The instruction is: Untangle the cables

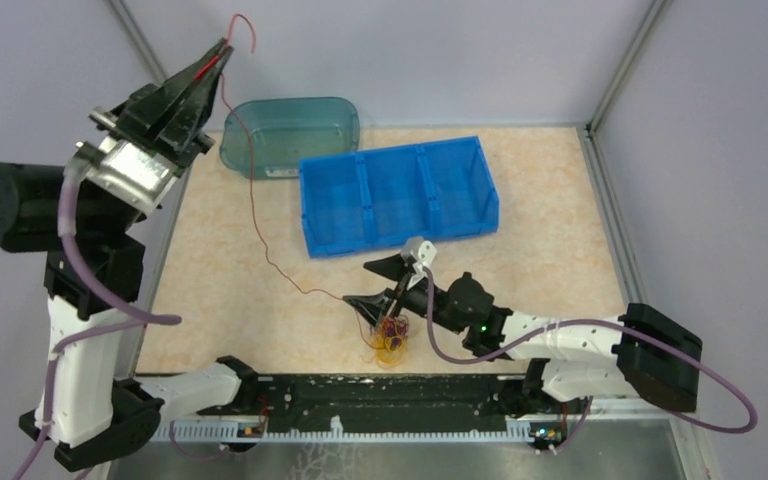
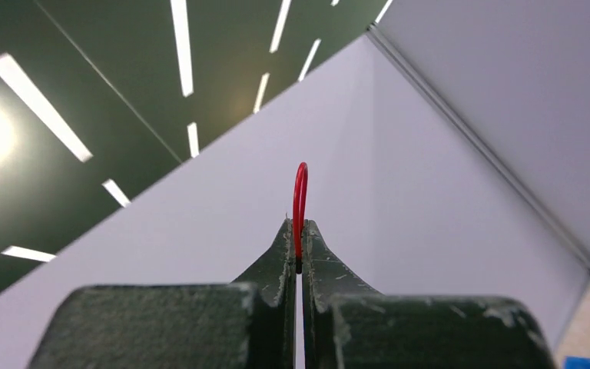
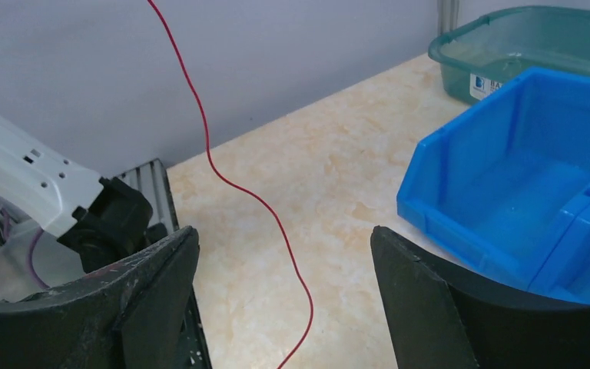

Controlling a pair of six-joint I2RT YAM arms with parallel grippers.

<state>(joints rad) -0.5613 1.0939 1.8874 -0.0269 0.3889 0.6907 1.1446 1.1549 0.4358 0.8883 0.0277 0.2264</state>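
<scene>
A long red cable (image 1: 257, 220) runs from my raised left gripper (image 1: 222, 52) at the back left down across the table to a small clump of cables (image 1: 392, 338), red, dark and yellow-orange, near the front edge. In the left wrist view the left gripper (image 2: 299, 231) is shut on the red cable (image 2: 300, 188), whose end curls out above the tips. My right gripper (image 1: 358, 283) stands open just left of the clump. In the right wrist view the red cable (image 3: 223, 181) hangs untouched between the spread fingers of the right gripper (image 3: 284, 231).
A blue three-compartment bin (image 1: 395, 195) sits at the middle back and shows in the right wrist view (image 3: 507, 200). Behind it to the left is a teal tub (image 1: 290, 135), also seen from the right wrist (image 3: 538, 46). Grey walls enclose the table.
</scene>
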